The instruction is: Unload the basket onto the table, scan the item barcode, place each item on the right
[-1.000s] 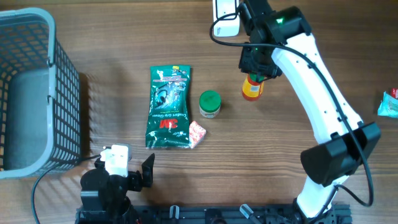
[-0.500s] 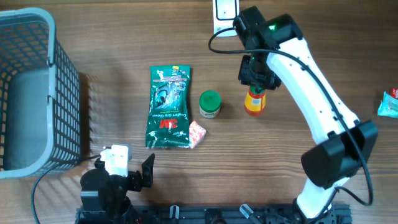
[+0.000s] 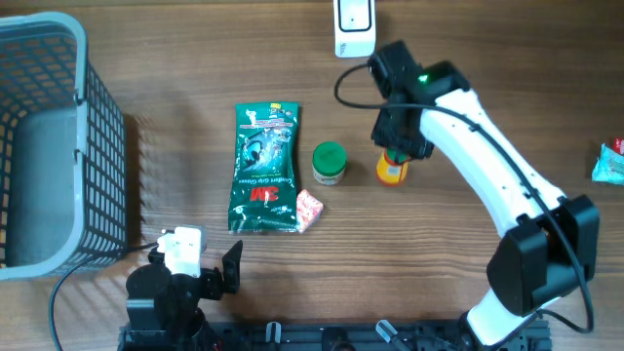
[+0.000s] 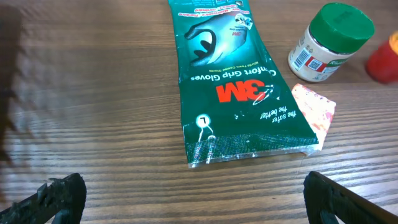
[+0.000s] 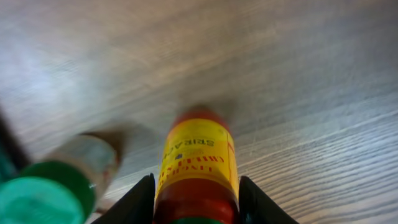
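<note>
My left gripper (image 4: pixel 196 196) hangs spread at the near edge, glove pack (image 4: pixel 233 81) ahead; my right gripper (image 5: pixel 196 199) pinches the bottle (image 5: pixel 198 155) just right of the jar (image 3: pixel 329 162); the scanner (image 3: pixel 353 19) lies beyond, well apart.

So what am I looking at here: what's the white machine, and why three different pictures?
It is a pair of robot arms at a wooden table. One picture looks down from above; the other two come from small cameras on each arm's wrist. The white arm ends in the right hand, which grips a red sauce bottle with a yellow label. The left hand is open and holds nothing. On the table lie a green glove packet, a green-lidded jar, a small pink packet and, at the left, a grey basket. The white device at the top is probably the barcode scanner.
</note>
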